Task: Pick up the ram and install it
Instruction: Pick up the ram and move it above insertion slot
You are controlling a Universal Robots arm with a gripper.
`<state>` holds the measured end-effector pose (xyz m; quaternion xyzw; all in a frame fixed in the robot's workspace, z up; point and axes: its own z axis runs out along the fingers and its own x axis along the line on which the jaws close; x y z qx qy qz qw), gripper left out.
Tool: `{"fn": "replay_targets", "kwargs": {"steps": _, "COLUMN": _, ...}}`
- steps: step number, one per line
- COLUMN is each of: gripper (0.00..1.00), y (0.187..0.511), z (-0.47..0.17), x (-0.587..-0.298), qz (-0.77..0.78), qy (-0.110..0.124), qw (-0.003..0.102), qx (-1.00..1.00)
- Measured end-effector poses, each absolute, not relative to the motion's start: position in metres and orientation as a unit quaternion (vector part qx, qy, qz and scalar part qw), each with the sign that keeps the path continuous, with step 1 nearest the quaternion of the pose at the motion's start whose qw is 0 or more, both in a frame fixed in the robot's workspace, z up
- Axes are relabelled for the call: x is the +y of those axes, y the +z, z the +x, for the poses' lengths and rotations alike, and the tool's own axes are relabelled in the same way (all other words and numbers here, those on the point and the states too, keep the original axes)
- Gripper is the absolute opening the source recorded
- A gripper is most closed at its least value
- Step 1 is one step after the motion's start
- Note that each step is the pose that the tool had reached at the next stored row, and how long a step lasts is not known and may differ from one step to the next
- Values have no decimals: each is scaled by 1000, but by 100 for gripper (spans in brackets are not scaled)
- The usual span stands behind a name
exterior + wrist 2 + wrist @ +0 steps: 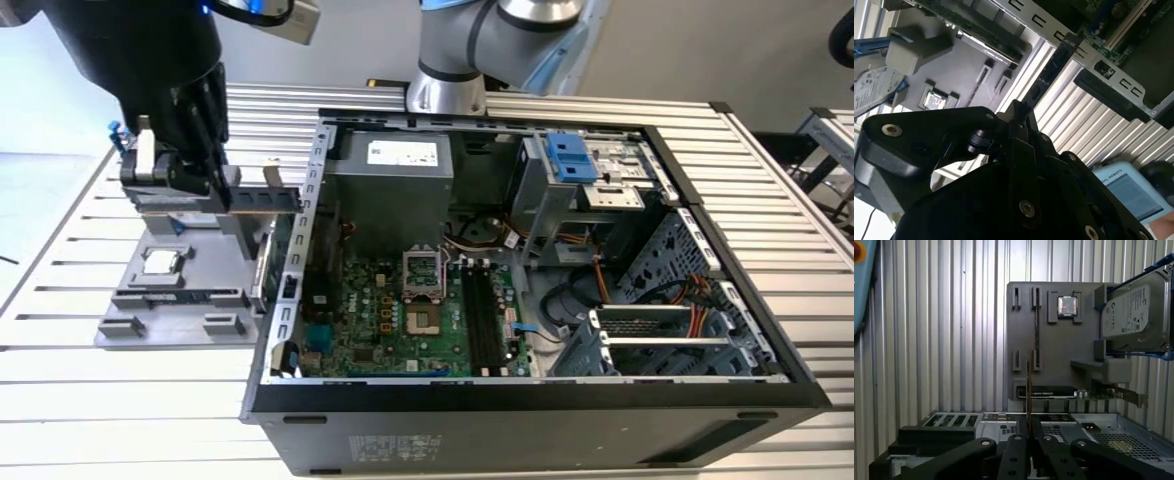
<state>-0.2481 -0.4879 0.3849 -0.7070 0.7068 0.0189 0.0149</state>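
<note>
Slim dark ram stick (pixel 256 200) pinched at one end in the black robot gripper (pixel 222 198), fingers clenched on it, up off the grey plastic parts tray (pixel 220 275). In the exterior view, sitting at roughly 10 o'clock from the open black computer case (pixel 534 420), long axis level, running 9 to 3, free end poking toward the case's near wall. Long black memory slots (pixel 487 310) on the green motherboard (pixel 367 310) down around 4 o'clock from the stick, well apart. Edge-on between the fingers in the first wrist view. White labels on the silver hard drive (pixel 1134 310) and grey power supply (pixel 400 152), print not spelled out here.
</note>
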Motion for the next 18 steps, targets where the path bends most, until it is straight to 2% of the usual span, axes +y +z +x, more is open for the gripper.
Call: {"fn": "replay_targets", "kwargs": {"steps": 18, "gripper": 0, "y": 385, "z": -202, "x": -488, "qz": -703, "qy": 19, "qw": 15, "qx": 710}}
